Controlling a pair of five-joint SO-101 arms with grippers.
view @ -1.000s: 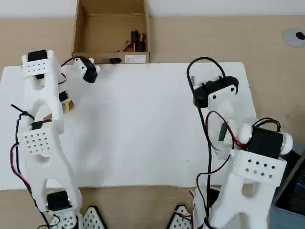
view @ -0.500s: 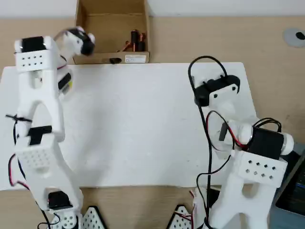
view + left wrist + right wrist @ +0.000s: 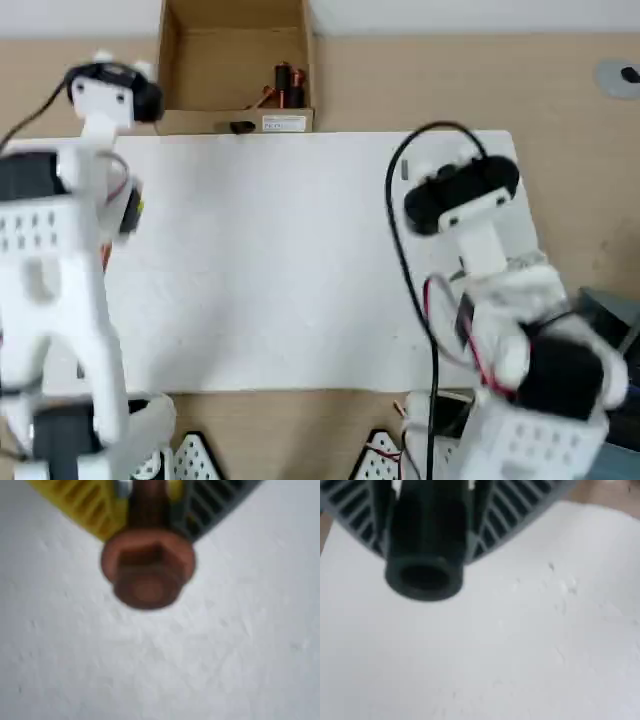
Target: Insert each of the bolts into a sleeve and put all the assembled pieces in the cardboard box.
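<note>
Copper bolt (image 3: 147, 575) tight in left pincer (image 3: 148, 510)

bolt (image 3: 147, 575): copper, flanged hex head facing lens, clamped in left gripper (image 3: 148, 502) | sleeve (image 3: 425, 555): black tube, open bore facing out, clamped in right gripper (image 3: 427, 505) | cardboard box (image 3: 215, 62): open-topped, assembled pieces (image 3: 286, 86) inside, at the far edge of the table

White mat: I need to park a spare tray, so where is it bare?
The white mat is bare across its middle, between the left arm and the right arm, up to the cardboard box. Crowded: both side edges under the arms, and the box's right corner, where assembled pieces lie.
</note>
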